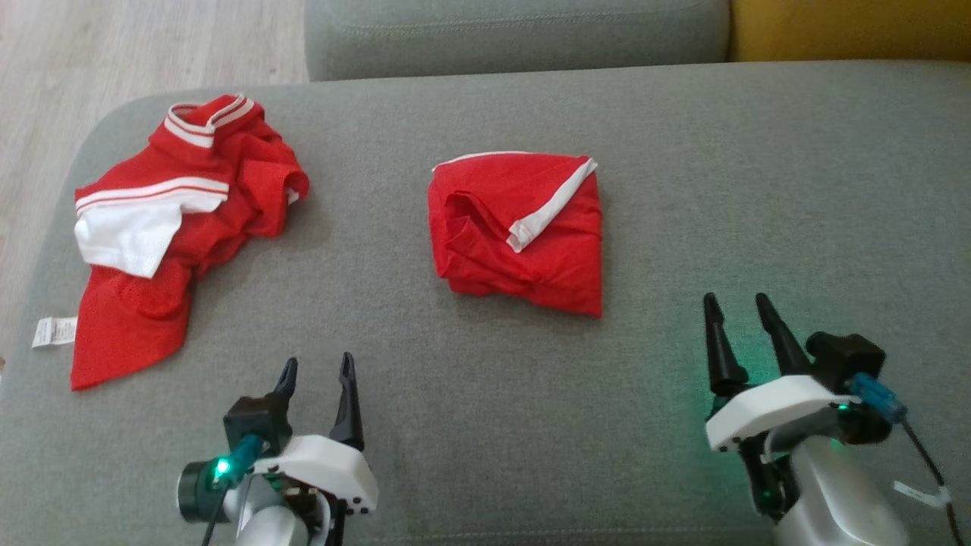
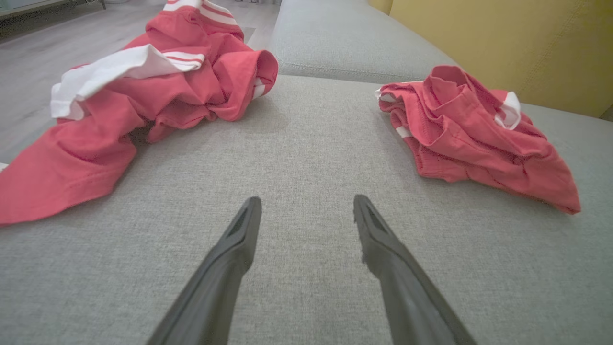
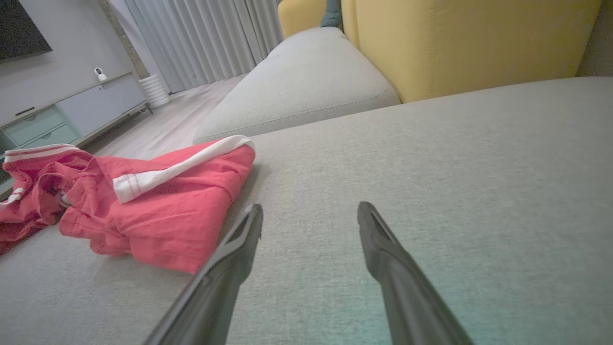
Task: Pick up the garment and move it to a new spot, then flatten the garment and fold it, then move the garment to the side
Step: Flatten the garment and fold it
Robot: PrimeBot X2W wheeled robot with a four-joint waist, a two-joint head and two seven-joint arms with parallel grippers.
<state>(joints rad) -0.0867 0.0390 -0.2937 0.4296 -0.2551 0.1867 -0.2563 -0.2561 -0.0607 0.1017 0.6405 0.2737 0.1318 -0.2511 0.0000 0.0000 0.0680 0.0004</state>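
Left gripper [image 1: 318, 364] and right gripper [image 1: 736, 301] sit released, folded garment [image 1: 516, 227] ahead between them, crumpled shirt [image 1: 174, 220] ahead-left of left gripper.

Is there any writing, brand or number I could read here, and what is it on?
No text here is readable.
Care tag on the crumpled red-and-white garment: print too small and blurred.
White tag on the right arm's cable: too blurred to tell.
Folded red garment: no lettering shows.
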